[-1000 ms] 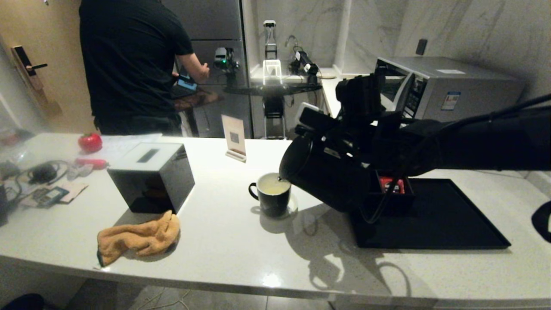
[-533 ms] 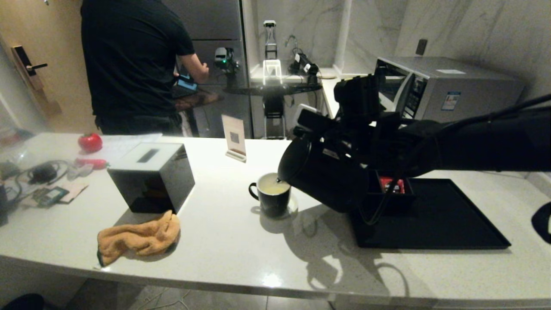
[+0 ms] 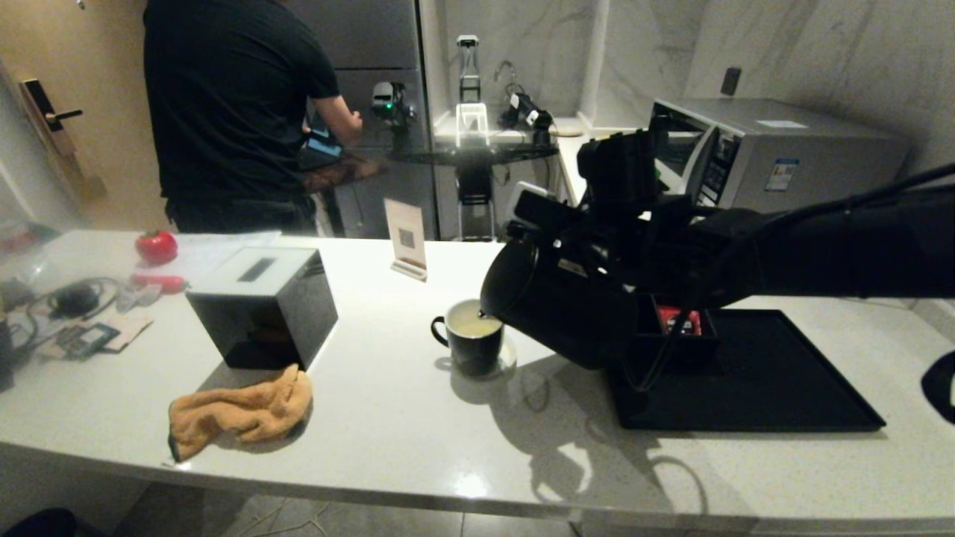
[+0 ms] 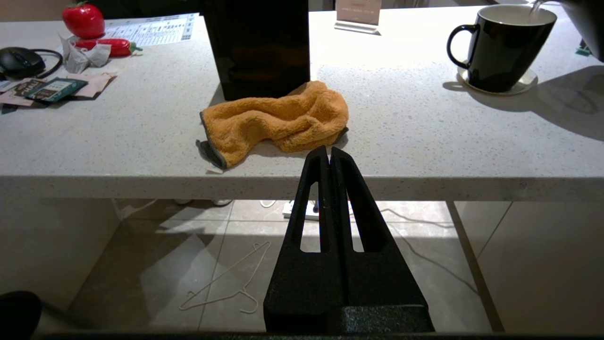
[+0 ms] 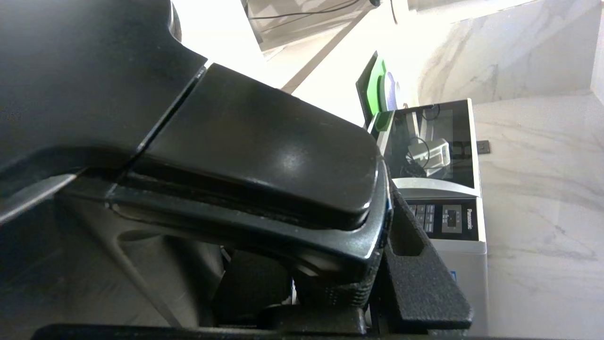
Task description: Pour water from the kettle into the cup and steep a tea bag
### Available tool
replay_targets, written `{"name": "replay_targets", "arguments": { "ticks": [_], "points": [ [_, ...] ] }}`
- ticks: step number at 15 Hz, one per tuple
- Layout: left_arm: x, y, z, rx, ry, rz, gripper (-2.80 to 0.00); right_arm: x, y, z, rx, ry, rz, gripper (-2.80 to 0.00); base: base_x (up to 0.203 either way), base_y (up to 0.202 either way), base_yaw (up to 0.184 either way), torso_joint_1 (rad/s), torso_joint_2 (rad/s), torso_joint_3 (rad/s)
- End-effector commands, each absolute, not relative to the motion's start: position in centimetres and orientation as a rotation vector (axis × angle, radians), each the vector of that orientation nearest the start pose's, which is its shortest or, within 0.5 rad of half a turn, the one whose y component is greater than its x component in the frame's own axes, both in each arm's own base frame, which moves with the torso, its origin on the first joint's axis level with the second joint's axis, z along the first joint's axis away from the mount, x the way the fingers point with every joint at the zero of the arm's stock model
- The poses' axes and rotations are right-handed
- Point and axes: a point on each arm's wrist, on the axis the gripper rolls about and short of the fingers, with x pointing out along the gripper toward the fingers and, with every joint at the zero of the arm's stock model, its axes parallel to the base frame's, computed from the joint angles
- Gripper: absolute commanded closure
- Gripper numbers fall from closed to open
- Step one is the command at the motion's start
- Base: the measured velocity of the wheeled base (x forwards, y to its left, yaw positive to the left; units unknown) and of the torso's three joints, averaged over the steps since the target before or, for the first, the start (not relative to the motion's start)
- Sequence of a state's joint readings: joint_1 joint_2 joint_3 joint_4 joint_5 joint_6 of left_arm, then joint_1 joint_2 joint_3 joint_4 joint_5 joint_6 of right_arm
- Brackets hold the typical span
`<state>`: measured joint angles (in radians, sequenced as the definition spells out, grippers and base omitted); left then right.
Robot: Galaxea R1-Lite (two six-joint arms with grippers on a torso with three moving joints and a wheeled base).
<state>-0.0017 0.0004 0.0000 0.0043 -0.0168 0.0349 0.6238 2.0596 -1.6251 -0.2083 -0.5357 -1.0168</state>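
While your right gripper (image 5: 377, 264) clamps the handle of the kettle (image 3: 559, 302), its body tips down to the robot's left, the spout directly over the near rim of the cup (image 3: 471, 337). Your left gripper (image 4: 329, 158), pressed closed, is parked higher than the counter top.

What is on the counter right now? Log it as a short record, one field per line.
kettle: tilted, spout over the cup's rim, held up by the right gripper
cup: upright on a small coaster, pale water inside
pour: thin stream entering the cup in the left wrist view
left gripper: shut, empty, higher than the counter top
orange cloth: crumpled near the front edge
black box: behind the cloth
black tray: right of the cup
tea bag: not seen
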Motion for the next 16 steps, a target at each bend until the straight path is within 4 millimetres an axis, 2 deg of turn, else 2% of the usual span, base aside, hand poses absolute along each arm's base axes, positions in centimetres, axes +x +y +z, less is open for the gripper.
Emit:
{"name": "replay_targets", "arguments": {
  "ticks": [1, 16],
  "points": [
    [-2.28, -0.03, 7.51, 0.035, 0.003, -0.018, 0.0, 35.4, 24.09, 23.73, -1.145, 0.129, 0.176, 0.0, 0.0, 0.0, 0.0, 0.0, 0.0, 0.0],
    [-2.28, -0.03, 7.5, 0.035, 0.004, -0.019, 0.0, 35.22, 24.35, 23.63, -1.154, 0.125, 0.184, 0.0, 0.0, 0.0, 0.0, 0.0, 0.0, 0.0]
  ]
}}
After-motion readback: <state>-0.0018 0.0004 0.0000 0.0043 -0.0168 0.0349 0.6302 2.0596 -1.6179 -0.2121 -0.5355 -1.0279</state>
